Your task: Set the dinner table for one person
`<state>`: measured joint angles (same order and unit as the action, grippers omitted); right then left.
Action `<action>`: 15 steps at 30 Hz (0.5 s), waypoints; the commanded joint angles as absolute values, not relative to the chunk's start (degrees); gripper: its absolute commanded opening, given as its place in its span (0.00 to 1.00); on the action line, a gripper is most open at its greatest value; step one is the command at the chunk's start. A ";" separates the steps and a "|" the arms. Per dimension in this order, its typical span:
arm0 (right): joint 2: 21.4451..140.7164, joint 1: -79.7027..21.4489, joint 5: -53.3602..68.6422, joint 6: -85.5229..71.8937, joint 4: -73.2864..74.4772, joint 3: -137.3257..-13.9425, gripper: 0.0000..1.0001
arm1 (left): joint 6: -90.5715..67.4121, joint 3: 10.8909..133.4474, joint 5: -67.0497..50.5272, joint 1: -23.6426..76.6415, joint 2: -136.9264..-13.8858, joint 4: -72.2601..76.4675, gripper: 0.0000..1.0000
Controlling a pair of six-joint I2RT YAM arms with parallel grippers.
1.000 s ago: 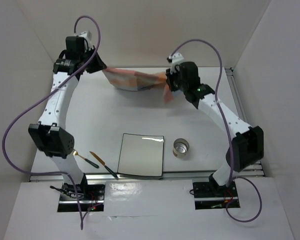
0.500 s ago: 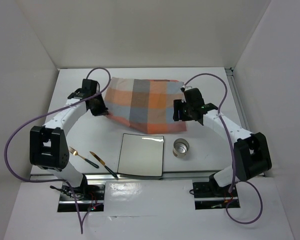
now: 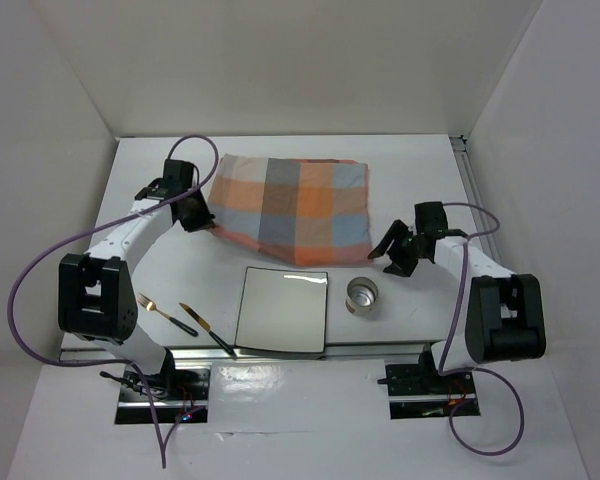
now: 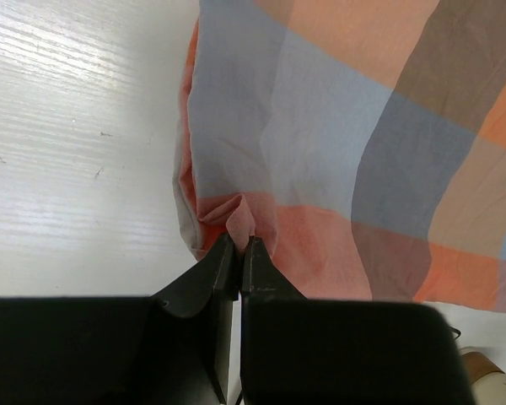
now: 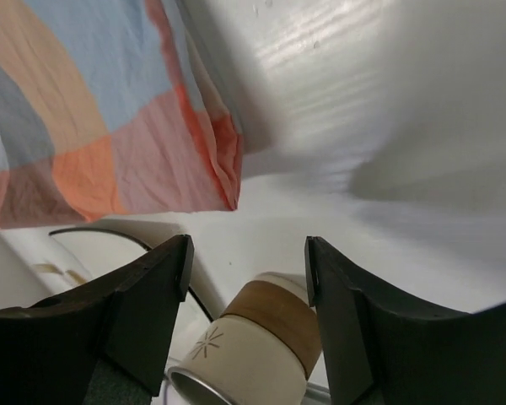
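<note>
**Fig.** The dinner table was seen from above, with a checked cloth spread on its far half. A plate, cup, fork and knife were laid along the near edge. The cloth's left corner was pinched between the closed jaws of the left gripper. The right gripper was spread wide and empty, near the cup. Were the left arm drawn off unopened, the cloth would probably be dragged and rucked. The cup might be toppled by a low sweep of the right arm.
</note>
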<state>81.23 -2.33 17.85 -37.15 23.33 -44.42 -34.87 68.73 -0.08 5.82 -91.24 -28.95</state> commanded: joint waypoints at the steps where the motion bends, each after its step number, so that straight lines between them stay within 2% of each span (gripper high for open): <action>1: 80.33 -1.85 27.33 -43.93 13.73 -40.71 0.66 | -35.42 69.08 0.09 6.50 -89.65 -28.21 0.00; 7: 83.22 -1.85 30.50 -49.29 3.00 -35.60 0.67 | -34.89 69.61 0.09 6.50 -90.18 -28.21 0.00; 9: 84.89 -1.85 29.71 -49.83 -0.85 -34.72 0.64 | -34.89 69.61 0.09 6.50 -90.18 -28.21 0.00; 11: 86.13 -1.85 29.18 -50.45 -3.33 -34.01 0.60 | -34.89 70.14 0.09 6.50 -90.70 -28.21 0.00; 14: 87.80 -1.85 26.11 -49.75 -7.90 -34.01 0.47 | -34.89 70.75 0.09 6.50 -90.70 -28.74 0.00; 15: 88.67 -1.85 26.10 -48.96 -9.04 -34.01 0.39 | -34.89 70.75 0.09 6.50 -91.23 -28.74 0.00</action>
